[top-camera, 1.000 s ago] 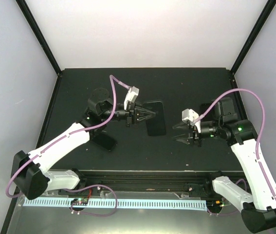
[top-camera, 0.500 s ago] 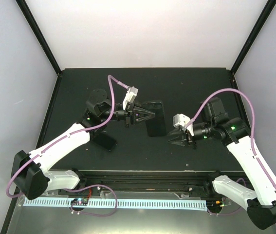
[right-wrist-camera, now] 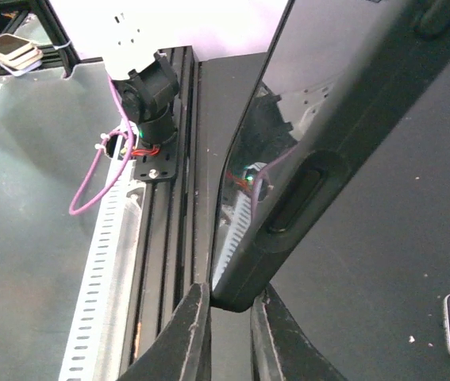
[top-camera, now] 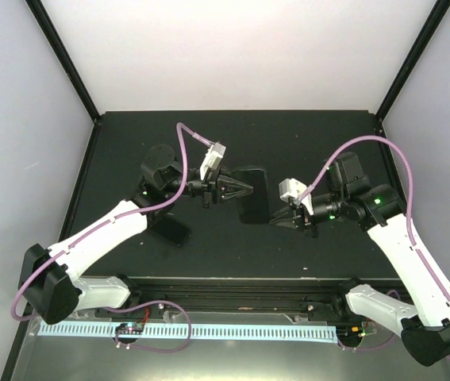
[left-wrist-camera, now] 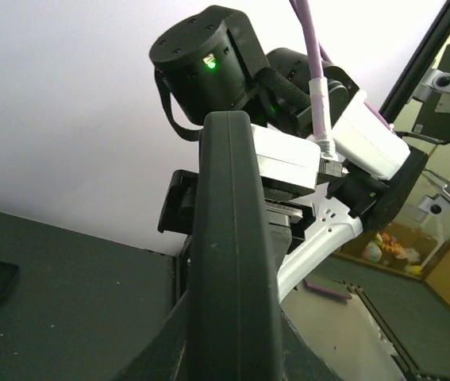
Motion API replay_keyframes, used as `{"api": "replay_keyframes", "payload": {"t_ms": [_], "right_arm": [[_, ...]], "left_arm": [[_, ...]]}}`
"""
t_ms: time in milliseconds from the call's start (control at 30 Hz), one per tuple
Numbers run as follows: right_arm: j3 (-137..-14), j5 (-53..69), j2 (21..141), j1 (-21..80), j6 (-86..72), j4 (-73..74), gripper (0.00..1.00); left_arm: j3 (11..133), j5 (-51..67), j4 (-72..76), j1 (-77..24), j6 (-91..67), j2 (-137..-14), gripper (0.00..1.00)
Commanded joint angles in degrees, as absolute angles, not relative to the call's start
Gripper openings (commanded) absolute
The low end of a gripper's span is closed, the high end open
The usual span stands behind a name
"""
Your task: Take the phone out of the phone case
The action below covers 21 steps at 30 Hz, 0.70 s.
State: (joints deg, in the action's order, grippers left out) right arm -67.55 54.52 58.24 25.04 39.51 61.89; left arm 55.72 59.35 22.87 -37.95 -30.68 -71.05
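**Both grippers on the phone case**

You have the phone case (top-camera: pixel 258 200) pinched from two sides. The left gripper (top-camera: pixel 247 189) is clamped on its left long edge, and the right gripper (top-camera: pixel 274 221) is closed on its near right corner. The phone (right-wrist-camera: pixel 304 87) sits inside the case, glossy screen showing. A dark flat slab (top-camera: pixel 171 230) lies well apart, to the case's near left.

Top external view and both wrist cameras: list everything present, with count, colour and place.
cased phone: one, black, held up above mid-table
second phone: one, dark, flat on the table beside the left arm
table: one, black, under everything
slotted strip: one, white, along the cell's near side
cables: two, purple, one looping over each arm
left claw: one, black, shut on the cased phone from the left
right claw: one, black, shut on its near corner
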Motion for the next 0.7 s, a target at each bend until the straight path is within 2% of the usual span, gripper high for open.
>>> {"api": "replay_keyframes", "payload": {"t_ms": [0, 300, 667], "right_arm": [[-69.0, 54.0, 58.6, 25.5, 43.0, 63.0, 0.06], [-69.7, 48.4, 58.7, 25.9, 49.6, 63.1, 0.01], [-70.5, 41.8, 61.5, 25.9, 52.2, 61.9, 0.01]], "left_arm": [[57.0, 61.6, 26.7, -38.3, -31.5, -71.0, 0.02], [57.0, 65.4, 35.5, -39.2, -42.5, -73.0, 0.02], [57.5, 67.3, 35.4, -41.6, -42.7, -71.8, 0.02]]}}
